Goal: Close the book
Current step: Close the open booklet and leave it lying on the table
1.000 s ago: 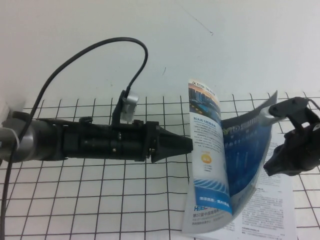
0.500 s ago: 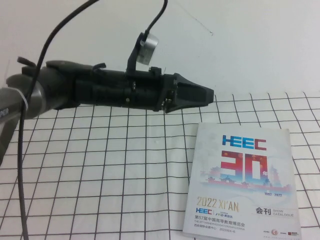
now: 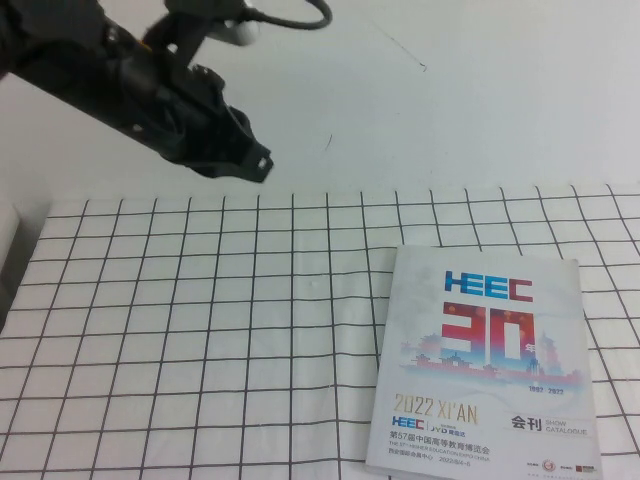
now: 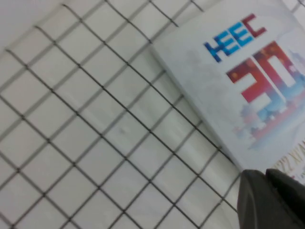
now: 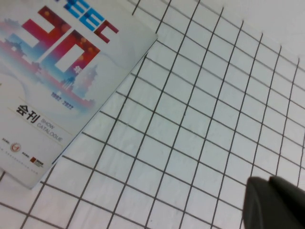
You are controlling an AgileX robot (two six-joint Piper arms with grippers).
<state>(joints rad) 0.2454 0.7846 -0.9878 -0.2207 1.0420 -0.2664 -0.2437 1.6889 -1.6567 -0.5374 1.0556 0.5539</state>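
Hanging high at the left of the high view, the left gripper (image 3: 252,162) is a dark, matte, tapering wedge on a thick black arm, with a black cable (image 3: 290,15) looping above it. It is raised over the far left of the table and well apart from the book. In the left wrist view its fingertips (image 4: 252,191) sit pressed together with only a thin seam between them, holding nothing.

Below it spreads the gridded sheet (image 3: 200,330), white and faintly rippled, ruled with thin black lines into squares.

Further right lies the book (image 3: 485,370), closed and flat with its front cover up. It is a smooth, pale rectangle with blue "HEEC" lettering, a red "30" and gold "2022 XI'AN" print, and its lower edge runs to the bottom of the view.

The right gripper (image 5: 269,183) appears only in its own wrist view, as two dark rounded fingers held tight together and empty. It is above bare grid, apart from the book's corner.

Beyond the sheet's far edge, the background (image 3: 480,90) is plain white with a few thin dark marks.
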